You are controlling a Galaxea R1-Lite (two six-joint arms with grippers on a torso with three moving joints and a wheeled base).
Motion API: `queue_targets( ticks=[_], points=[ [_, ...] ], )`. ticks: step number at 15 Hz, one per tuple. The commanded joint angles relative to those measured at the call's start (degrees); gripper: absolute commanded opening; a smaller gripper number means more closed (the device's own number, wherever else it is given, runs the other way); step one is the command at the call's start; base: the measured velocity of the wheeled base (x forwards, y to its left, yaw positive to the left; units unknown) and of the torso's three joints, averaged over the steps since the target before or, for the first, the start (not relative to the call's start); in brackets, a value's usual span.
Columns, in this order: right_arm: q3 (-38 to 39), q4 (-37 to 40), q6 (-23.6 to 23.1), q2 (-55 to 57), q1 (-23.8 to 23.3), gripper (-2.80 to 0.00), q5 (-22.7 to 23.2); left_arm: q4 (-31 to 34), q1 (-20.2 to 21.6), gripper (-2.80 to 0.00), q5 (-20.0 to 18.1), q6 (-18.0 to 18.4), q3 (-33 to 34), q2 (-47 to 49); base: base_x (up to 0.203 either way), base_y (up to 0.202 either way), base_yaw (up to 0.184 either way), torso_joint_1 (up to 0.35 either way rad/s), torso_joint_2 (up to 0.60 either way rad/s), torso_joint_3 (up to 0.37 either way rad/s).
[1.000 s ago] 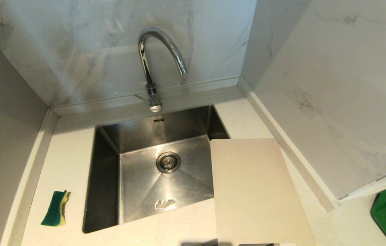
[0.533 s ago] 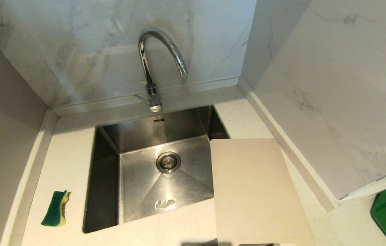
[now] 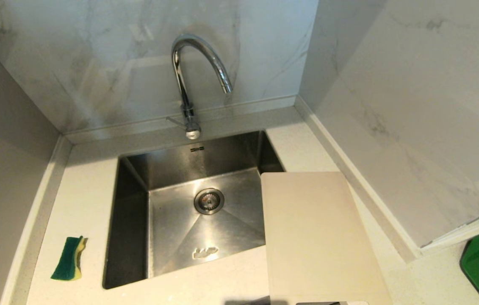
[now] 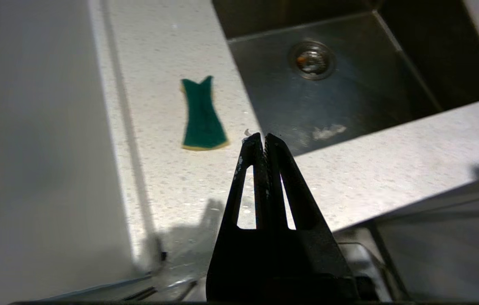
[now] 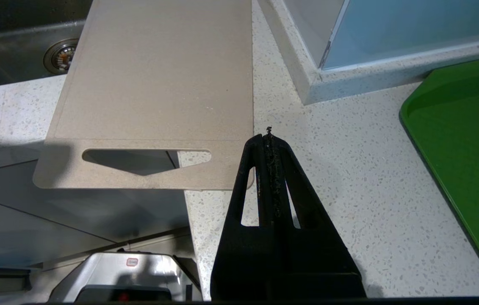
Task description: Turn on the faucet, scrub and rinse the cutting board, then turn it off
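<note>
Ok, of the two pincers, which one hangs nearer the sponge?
The left pincer, shut, beside the green sponge on the counter left of the sink. The right pincer is shut over by the cutting board.

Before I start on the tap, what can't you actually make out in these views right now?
- Head view: neither arm shows; the cutting board has its handle end cut off by the lower edge.
- Faucet lever: too thin to read its position, and absent from both wrist views.
- Sponge underside: hidden against the counter.
- Green tray: cut off by the frame edge, contents unknown.

Head view overlooks sink point(image 3: 129, 237); wrist views share its drain point(image 4: 312, 59).
</note>
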Motion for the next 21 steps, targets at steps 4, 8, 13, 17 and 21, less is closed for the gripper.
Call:
queue_targets(
  ticks=[4,8,13,17,21],
  points=[
    [-0.01,0.03,0.05,0.00,0.01,-2.80,0.04,-8.82,3.39,-2.80,0.45,2.32,6.90,-0.94,0.000,0.000,0.000,0.000,0.00,0.000],
    [-0.01,0.03,0.14,0.00,0.01,-2.80,0.04,-11.33,2.80,-2.80,1.28,2.50,6.88,-2.09,0.000,0.000,0.000,0.000,0.00,0.000],
    [0.08,0.03,0.14,0.00,0.01,-2.80,0.04,0.18,0.25,-2.80,-0.55,2.89,6.74,-16.32,0.000,0.000,0.000,0.000,0.00,0.000],
    [0.08,-0.06,0.22,0.00,0.01,-2.80,-0.04,4.17,0.17,-2.80,3.03,6.61,6.72,-16.24,0.000,0.000,0.000,0.000,0.00,0.000],
    [0.17,-0.64,1.27,0.00,0.01,-2.80,-0.92,3.33,0.13,-2.80,3.11,3.46,6.80,-16.24,0.000,0.000,0.000,0.000,0.00,0.000]
  ],
)
